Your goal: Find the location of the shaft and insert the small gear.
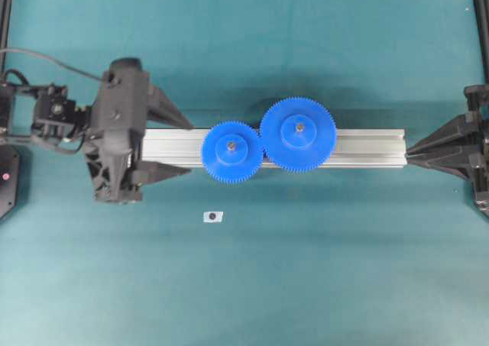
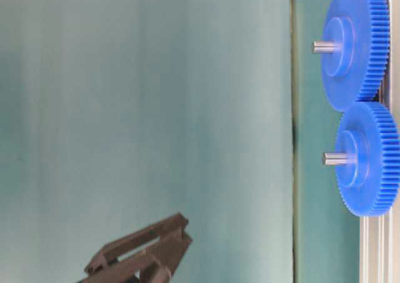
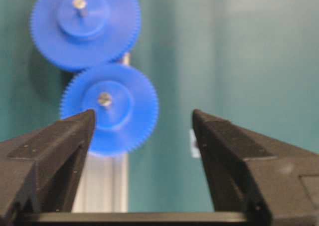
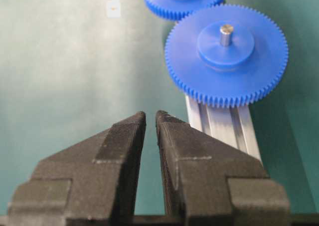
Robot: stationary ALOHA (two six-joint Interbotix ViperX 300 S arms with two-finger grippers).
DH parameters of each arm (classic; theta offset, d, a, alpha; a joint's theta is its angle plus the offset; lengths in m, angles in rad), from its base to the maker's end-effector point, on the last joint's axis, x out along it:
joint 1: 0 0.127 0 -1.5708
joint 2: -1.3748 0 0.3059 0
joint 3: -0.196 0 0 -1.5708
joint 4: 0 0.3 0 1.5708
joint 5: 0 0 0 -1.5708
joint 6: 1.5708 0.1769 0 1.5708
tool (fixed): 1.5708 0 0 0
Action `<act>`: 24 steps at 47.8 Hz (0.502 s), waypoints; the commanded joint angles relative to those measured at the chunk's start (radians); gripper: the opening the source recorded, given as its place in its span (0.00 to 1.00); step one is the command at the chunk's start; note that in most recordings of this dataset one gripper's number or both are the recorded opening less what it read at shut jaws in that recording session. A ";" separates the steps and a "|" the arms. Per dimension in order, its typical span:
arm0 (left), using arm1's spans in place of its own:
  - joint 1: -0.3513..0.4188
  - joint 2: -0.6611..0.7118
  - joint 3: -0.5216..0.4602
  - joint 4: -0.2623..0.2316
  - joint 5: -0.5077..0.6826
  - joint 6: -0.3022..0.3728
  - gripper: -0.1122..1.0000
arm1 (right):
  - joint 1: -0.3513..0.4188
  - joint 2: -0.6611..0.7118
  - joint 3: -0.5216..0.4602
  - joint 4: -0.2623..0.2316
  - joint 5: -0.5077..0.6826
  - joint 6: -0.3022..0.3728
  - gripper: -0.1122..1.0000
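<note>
Overhead view: small gear (image 1: 231, 152) seated on shaft (image 1: 230, 143), mid-rail (image 1: 367, 147). Insertion apparently complete. Left hand (image 1: 183, 147) wide open, empty; right hand (image 1: 412, 153) nearly closed, empty. Next: retract clear.

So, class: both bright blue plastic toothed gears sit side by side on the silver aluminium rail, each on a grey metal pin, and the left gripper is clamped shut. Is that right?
Not quite. The left gripper is open, its jaws standing wide apart with nothing between them, as the left wrist view shows. The rest holds: the small gear and the larger gear sit side by side on the aluminium rail, each on a pin.
</note>
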 commanded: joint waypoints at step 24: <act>-0.009 -0.014 0.015 0.002 -0.040 -0.002 0.79 | -0.002 0.002 -0.005 -0.002 -0.009 0.008 0.29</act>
